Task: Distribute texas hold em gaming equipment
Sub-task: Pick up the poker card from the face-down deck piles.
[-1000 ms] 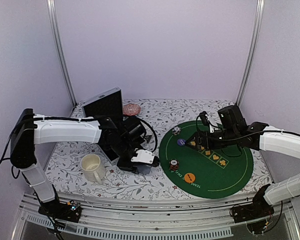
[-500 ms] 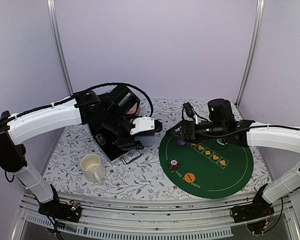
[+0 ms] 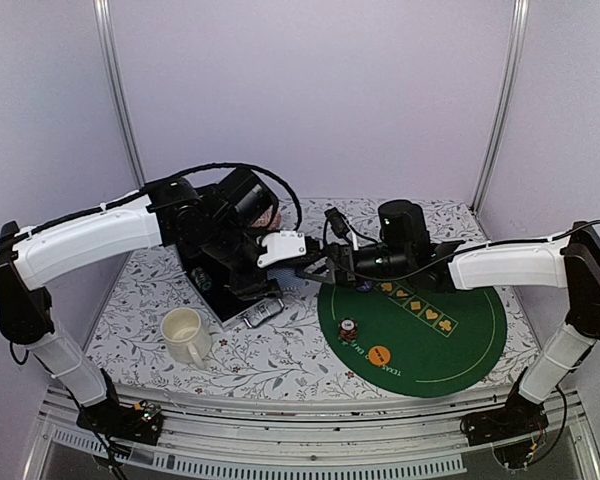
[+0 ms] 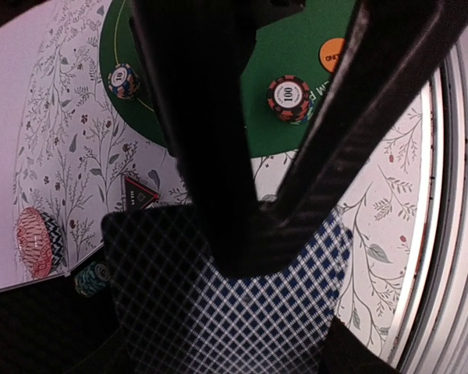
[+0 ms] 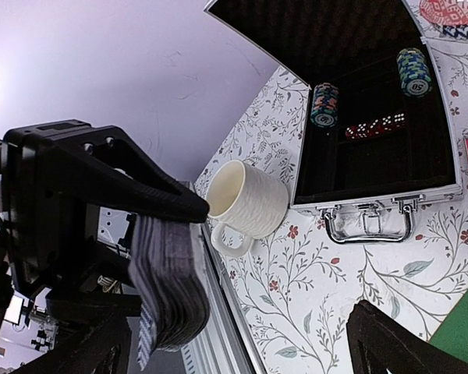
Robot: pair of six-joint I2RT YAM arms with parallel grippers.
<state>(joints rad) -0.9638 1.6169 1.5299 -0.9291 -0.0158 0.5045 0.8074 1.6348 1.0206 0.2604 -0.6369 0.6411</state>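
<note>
Both arms have been moved since a second ago: the left gripper [image 4: 246, 241] has been lifted higher over the open black case [image 5: 374, 156], and the right gripper [image 3: 317, 270] has been swung leftward off the green mat [image 3: 460, 345] to meet it. The deck of playing cards [image 4: 218, 312] is clamped between the left fingers [image 4: 195, 117], its blue-check back turned toward the wrist camera. Below that gripper, chip stacks [image 5: 325, 105] are seen inside the case, and a triangle marker [image 4: 139, 191] lies on the floral cloth just beside the case. The right gripper is spread wide with nothing held, its tips just beside the deck; contact cannot be confirmed. In front of and below the right gripper, a striped chip stack [image 3: 348, 329] and an orange disc [image 3: 379, 354] are recorded on the mat.
</note>
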